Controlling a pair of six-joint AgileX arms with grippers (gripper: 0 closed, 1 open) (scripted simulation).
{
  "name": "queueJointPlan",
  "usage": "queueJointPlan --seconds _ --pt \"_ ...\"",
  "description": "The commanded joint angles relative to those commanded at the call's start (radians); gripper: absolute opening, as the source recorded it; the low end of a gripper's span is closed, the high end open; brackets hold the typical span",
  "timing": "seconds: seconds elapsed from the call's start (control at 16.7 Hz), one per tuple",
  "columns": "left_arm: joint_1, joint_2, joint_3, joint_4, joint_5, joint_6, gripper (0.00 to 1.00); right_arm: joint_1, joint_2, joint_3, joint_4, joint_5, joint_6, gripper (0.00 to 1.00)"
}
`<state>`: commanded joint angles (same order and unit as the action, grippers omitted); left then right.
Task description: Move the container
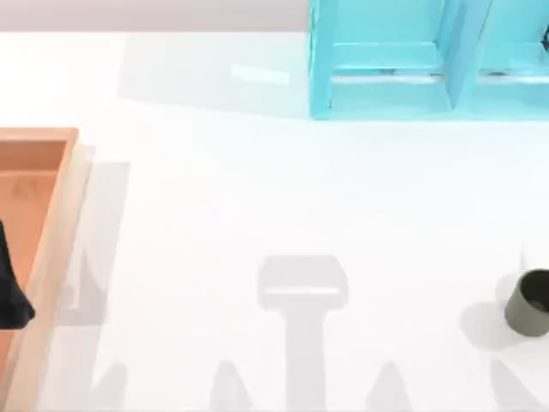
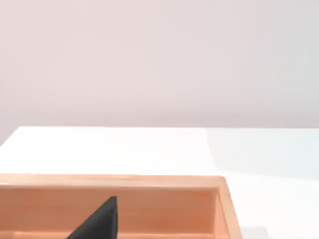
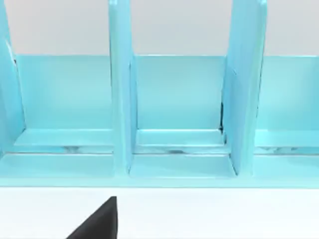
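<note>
The container (image 1: 529, 302) is a small dark olive-grey cup with a hollow top. It stands upright on the white table at the right edge of the top view, partly cut off. A dark part of my left gripper (image 1: 10, 292) hangs over the orange-brown tray at the far left, far from the container. In the left wrist view a black tip of that gripper (image 2: 99, 223) shows in front of the tray's wall. A black tip of my right gripper (image 3: 99, 223) shows in the right wrist view above the white table, facing the turquoise shelf unit.
A large orange-brown wooden tray (image 1: 60, 223) lies along the table's left side. A turquoise shelf unit (image 1: 386, 94) with upright dividers (image 3: 119, 99) stands at the back right. Grey shadows of the arms fall on the white table (image 1: 257, 197) near the front.
</note>
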<state>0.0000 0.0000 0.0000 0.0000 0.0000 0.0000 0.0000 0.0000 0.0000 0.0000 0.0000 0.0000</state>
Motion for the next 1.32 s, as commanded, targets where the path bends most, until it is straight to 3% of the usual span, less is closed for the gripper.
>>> queueJointPlan --seconds 0.24,0.48,1.02,1.32 --pt "0.0 0.0 0.0 0.0 0.0 0.0 1.0 0.003 0.033 0.033 -0.032 0.0 0.003 1.0" --pt "0.0 0.0 0.0 0.0 0.0 0.0 1.0 0.021 0.225 0.212 -0.205 -0.002 0.017 1.0" --pt "0.0 0.0 0.0 0.0 0.0 0.0 1.0 0.077 1.081 0.817 -0.844 -0.008 0.079 1.0" --pt "0.0 0.0 0.0 0.0 0.0 0.0 1.0 0.098 1.421 1.096 -1.117 -0.006 0.105 1.0"
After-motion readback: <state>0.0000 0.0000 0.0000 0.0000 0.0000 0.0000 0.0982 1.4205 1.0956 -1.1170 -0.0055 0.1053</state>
